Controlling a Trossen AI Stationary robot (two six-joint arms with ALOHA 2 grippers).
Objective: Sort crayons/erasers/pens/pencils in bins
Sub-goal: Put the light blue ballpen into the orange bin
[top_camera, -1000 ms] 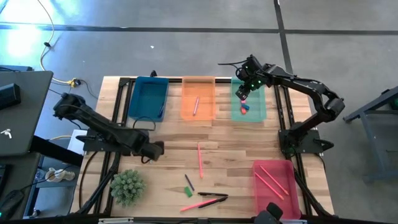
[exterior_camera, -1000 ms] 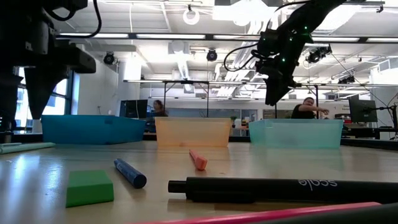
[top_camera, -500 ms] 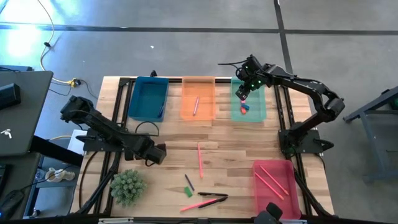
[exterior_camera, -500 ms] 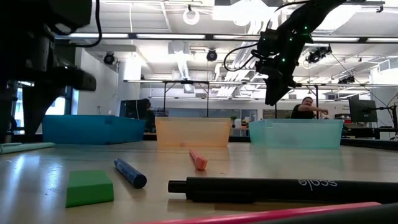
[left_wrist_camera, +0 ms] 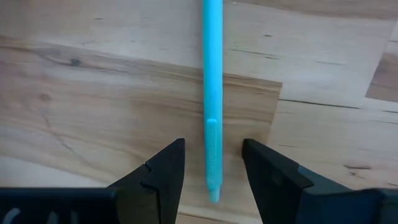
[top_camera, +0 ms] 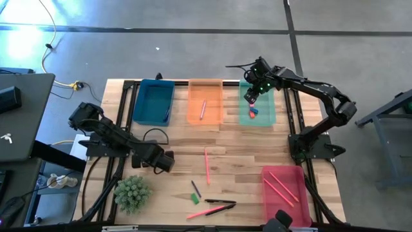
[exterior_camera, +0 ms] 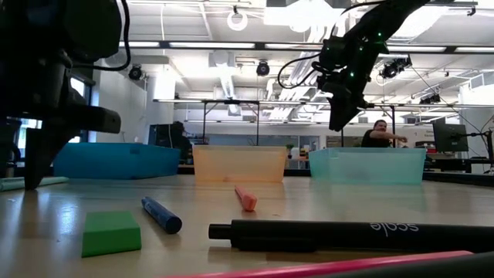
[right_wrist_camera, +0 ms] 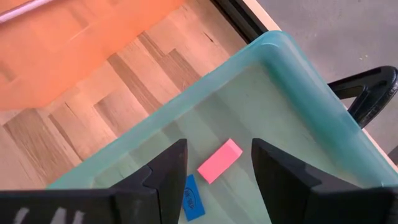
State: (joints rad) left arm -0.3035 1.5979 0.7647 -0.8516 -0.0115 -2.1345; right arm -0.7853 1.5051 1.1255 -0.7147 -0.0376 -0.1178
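I have the left gripper low over the bare wooden table, fingers spread either side of a light blue pen lying flat, not touching it. A small spiky green plant sits just beside that arm. My right gripper hangs open above the translucent green bin, where a pink eraser block and a blue eraser block lie. The green eraser block rests on the table near a black pen.

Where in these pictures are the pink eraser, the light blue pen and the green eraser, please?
pink eraser (right_wrist_camera: 219,161): right wrist view, middle of its top face.
light blue pen (left_wrist_camera: 212,93): left wrist view, middle of its barrel.
green eraser (exterior_camera: 110,232): low view, middle of its front face.
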